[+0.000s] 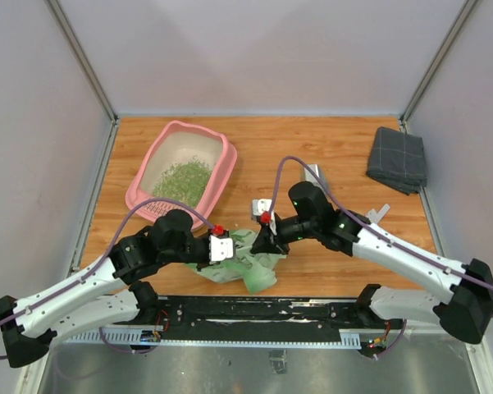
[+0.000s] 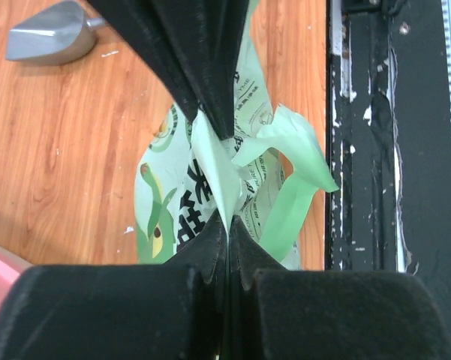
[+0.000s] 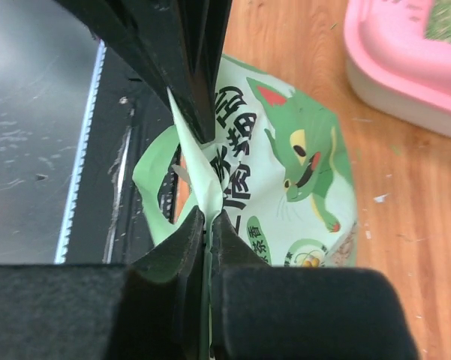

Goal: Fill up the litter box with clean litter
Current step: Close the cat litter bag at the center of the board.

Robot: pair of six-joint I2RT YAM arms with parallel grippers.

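Note:
The pink litter box (image 1: 224,161) sits at the back left of the table, with a heap of green clean litter (image 1: 185,180) inside; its corner (image 3: 405,64) shows in the right wrist view. A crumpled light green printed bag (image 1: 248,264) lies near the front edge, between both arms. My left gripper (image 1: 227,249) is shut on a fold of the bag's film (image 2: 210,161). My right gripper (image 1: 267,240) is shut on another fold of the same bag (image 3: 285,172). In each wrist view the jaws meet tight on the thin plastic (image 3: 199,161).
A grey metal scoop (image 2: 45,34) lies on the wood beyond the bag. A folded grey cloth (image 1: 396,160) rests at the back right. The black rail (image 1: 254,312) runs along the near edge, just in front of the bag. Stray granules dot the wood.

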